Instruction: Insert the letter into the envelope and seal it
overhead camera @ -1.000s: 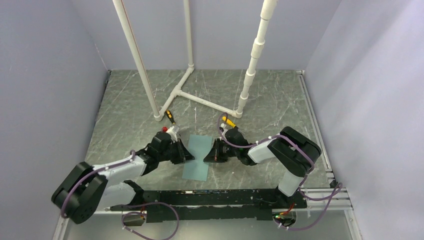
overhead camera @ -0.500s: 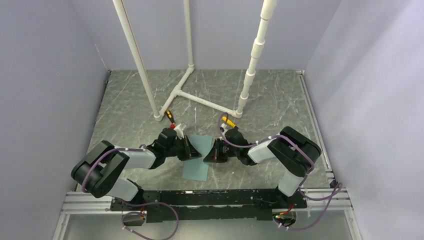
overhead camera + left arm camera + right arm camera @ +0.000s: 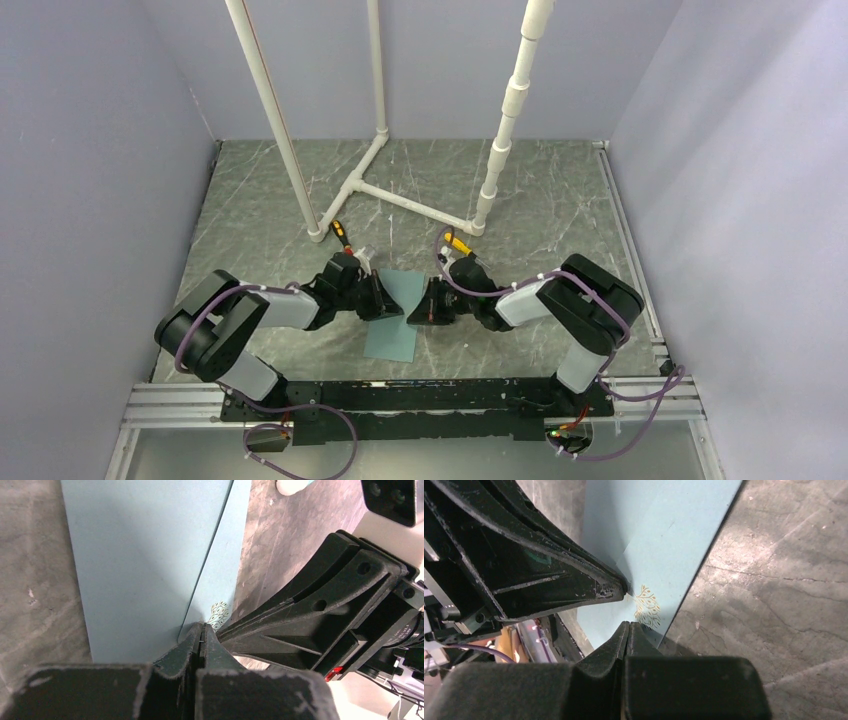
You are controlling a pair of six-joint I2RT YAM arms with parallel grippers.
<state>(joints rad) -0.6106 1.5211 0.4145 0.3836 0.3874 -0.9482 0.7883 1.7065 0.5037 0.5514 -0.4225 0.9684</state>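
The pale teal envelope [image 3: 392, 325] lies flat on the grey marbled table between my two arms. It also shows in the left wrist view [image 3: 145, 555] and the right wrist view [image 3: 664, 540], with a small gold leaf print [image 3: 646, 605] near one edge. My left gripper [image 3: 383, 305] is shut, its tips [image 3: 201, 628] down on the envelope by a fold line. My right gripper [image 3: 414, 312] is shut, its tips [image 3: 628, 625] on the envelope's edge beside the print, facing the left gripper closely. The tan letter is not in view.
A white pipe frame [image 3: 400, 195] stands on the table behind the envelope, with yellow and black screwdrivers near its feet. A black and aluminium rail [image 3: 420, 395] runs along the near edge. Grey walls close in the left, right and back.
My left arm has swung in, and its gripper has moved right onto the envelope's left side. The right arm and the envelope have not moved.
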